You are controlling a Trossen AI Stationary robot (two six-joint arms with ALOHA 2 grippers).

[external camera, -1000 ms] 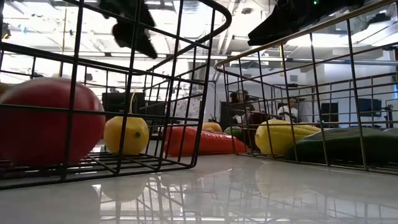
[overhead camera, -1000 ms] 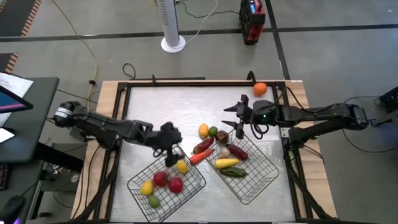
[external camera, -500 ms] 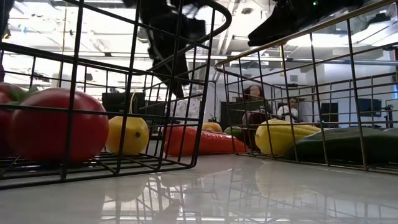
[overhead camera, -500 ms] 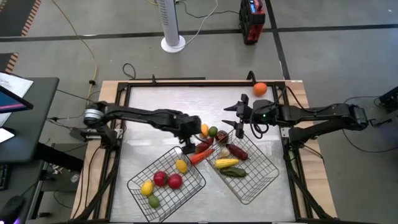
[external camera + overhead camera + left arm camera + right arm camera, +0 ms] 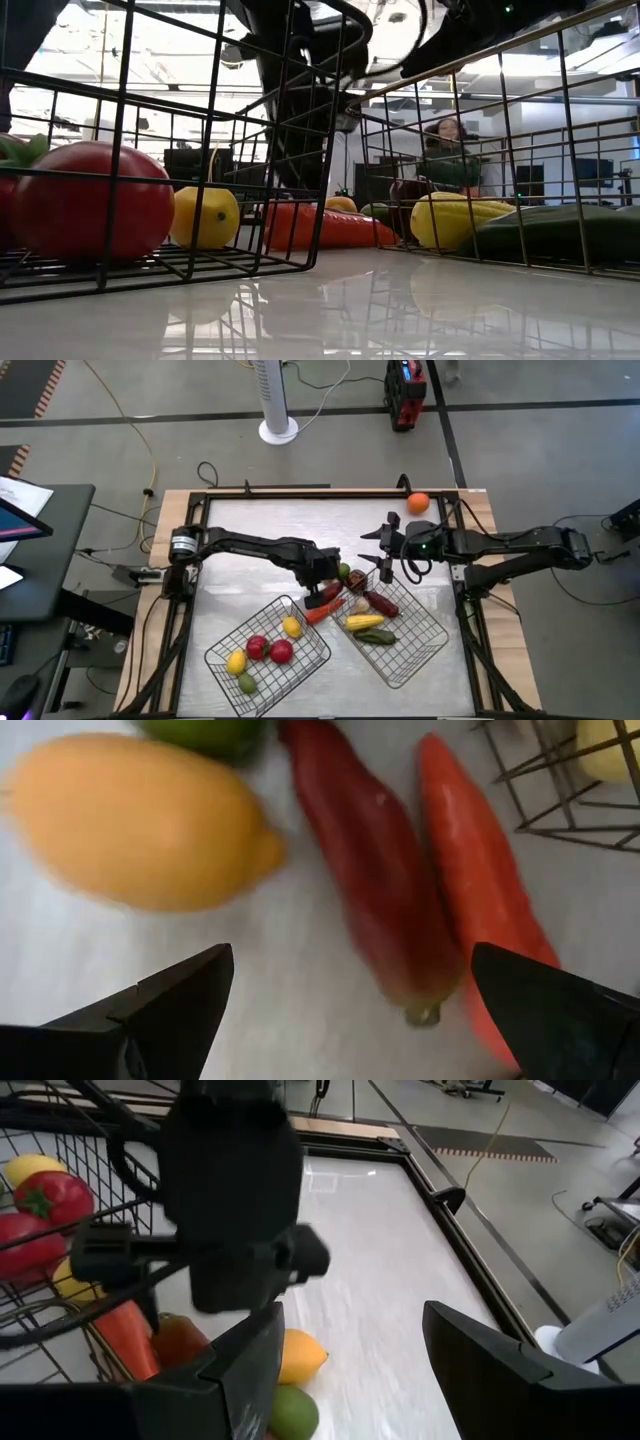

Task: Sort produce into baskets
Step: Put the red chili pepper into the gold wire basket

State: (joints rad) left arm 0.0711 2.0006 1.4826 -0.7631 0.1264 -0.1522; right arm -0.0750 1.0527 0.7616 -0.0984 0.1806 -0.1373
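Observation:
Loose produce lies on the table between the two wire baskets: a yellow lemon (image 5: 140,820), a green fruit (image 5: 344,572), a dark red pepper (image 5: 375,890) and an orange carrot (image 5: 475,890). My left gripper (image 5: 350,1010) hangs open just above them, pointing steeply down, its fingers standing either side of the pepper's tip without touching. In the high view it (image 5: 322,580) hides the lemon. My right gripper (image 5: 385,547) waits open and holding nothing above the far corner of the right basket (image 5: 420,650). The left basket (image 5: 300,660) holds red, yellow and green pieces.
The right basket holds a dark red piece (image 5: 381,603), a yellow corn (image 5: 365,622) and a green cucumber (image 5: 377,637). An orange (image 5: 418,502) sits at the table's far right corner. The white table top (image 5: 270,530) is bare toward the far side. People sit in the room behind (image 5: 445,160).
My left gripper has swung from above the left basket toward the table's right, down to the loose produce between the baskets, tipping to point more steeply down. It has stayed open. My right arm has kept still.

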